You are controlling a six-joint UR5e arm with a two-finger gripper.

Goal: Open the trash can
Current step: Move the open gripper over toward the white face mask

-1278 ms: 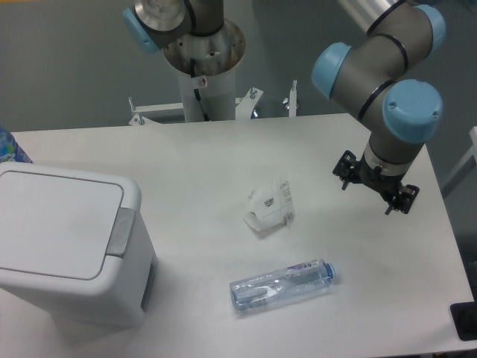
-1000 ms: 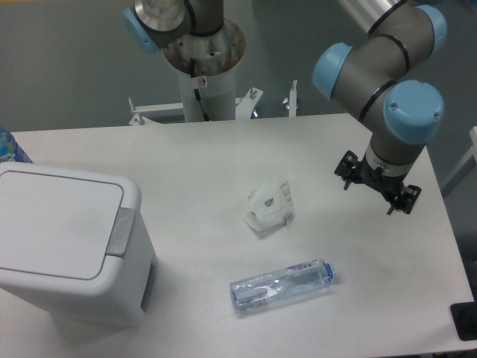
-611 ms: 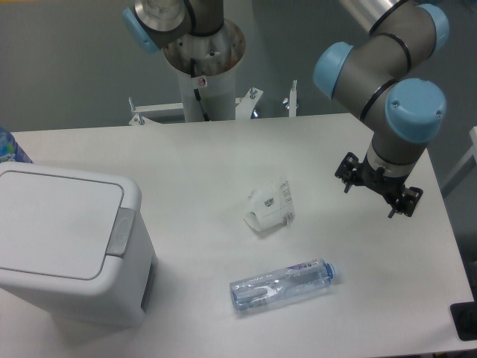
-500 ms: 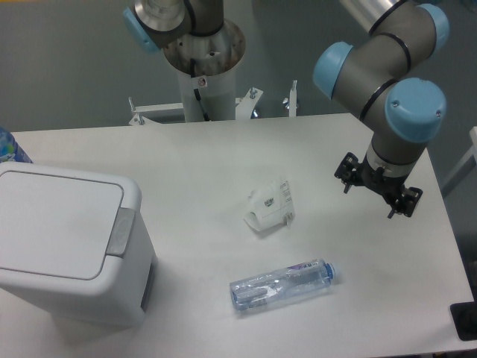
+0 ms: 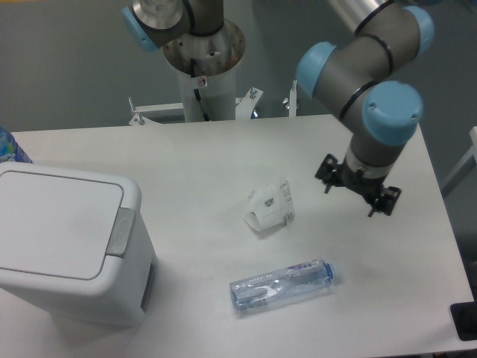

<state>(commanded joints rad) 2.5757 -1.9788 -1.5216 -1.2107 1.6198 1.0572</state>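
Note:
The trash can (image 5: 67,246) is a large white boxy bin at the table's front left. Its flat lid (image 5: 52,224) lies closed, and a grey push-button strip (image 5: 120,231) runs along the lid's right edge. My gripper (image 5: 357,188) hangs over the right half of the table, far from the trash can. It points down, and the wrist joint covers most of it. Only the two black fingers show, and they stand wide open. Nothing is visibly held.
A crumpled white paper packet (image 5: 270,207) lies mid-table, left of the gripper. A clear plastic bottle (image 5: 280,284) lies on its side near the front edge. The arm's base column (image 5: 203,67) stands at the back. A blue object (image 5: 9,148) peeks in at the far left.
The arm's wrist and gripper have shifted left in the image, toward the table's middle. The trash can, packet and bottle have not moved.

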